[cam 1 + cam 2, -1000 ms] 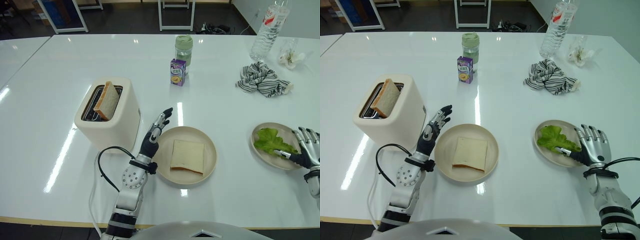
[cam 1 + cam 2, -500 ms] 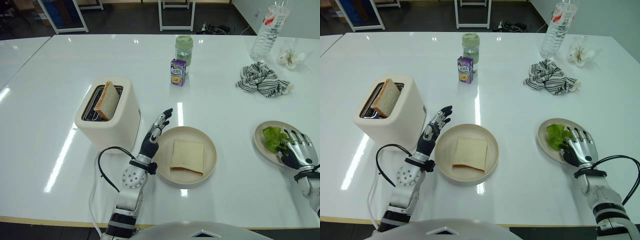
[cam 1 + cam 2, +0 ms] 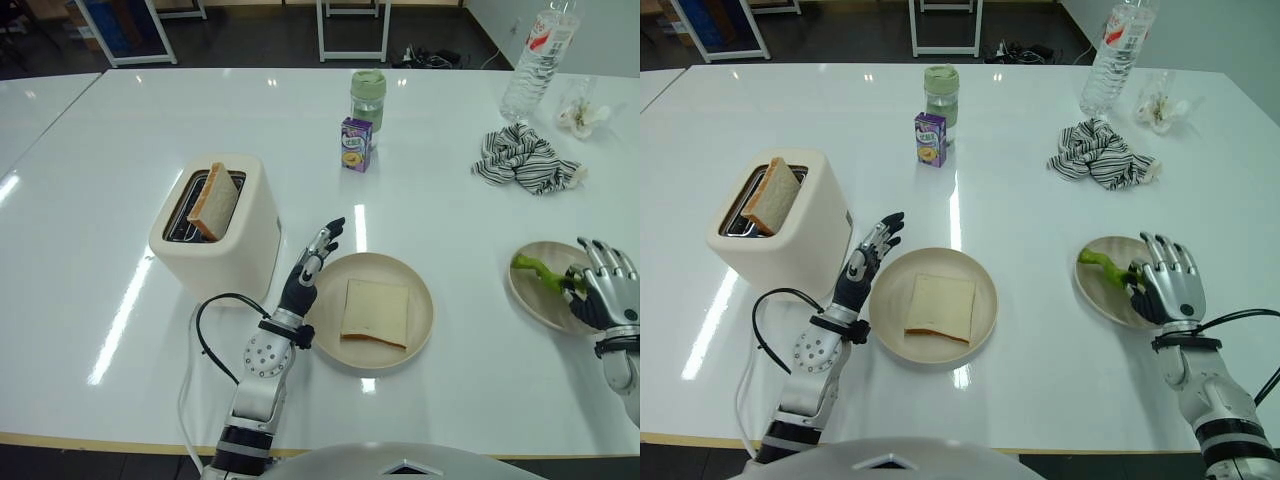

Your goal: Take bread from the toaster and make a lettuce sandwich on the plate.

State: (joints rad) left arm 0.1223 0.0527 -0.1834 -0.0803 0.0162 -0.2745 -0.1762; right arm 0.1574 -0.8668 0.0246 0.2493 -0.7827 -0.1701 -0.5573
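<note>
Left eye view: I see left hand (image 3: 303,280) beside plate (image 3: 402,270), fingers straight, holding nothing. Bread slice (image 3: 375,312) on plate. Right hand (image 3: 603,297) fingers pinch lettuce (image 3: 534,267) at small plate (image 3: 530,298).

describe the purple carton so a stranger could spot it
On the white table, look toward the far middle. The carton stands just in front of a pale green cup. It is the only purple, box-shaped thing there.

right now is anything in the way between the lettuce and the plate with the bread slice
Nothing visible. The lettuce is held by the right hand over the small plate, and the table between it and the plate with the bread slice is bare. The left hand is on that plate's other side.
</note>
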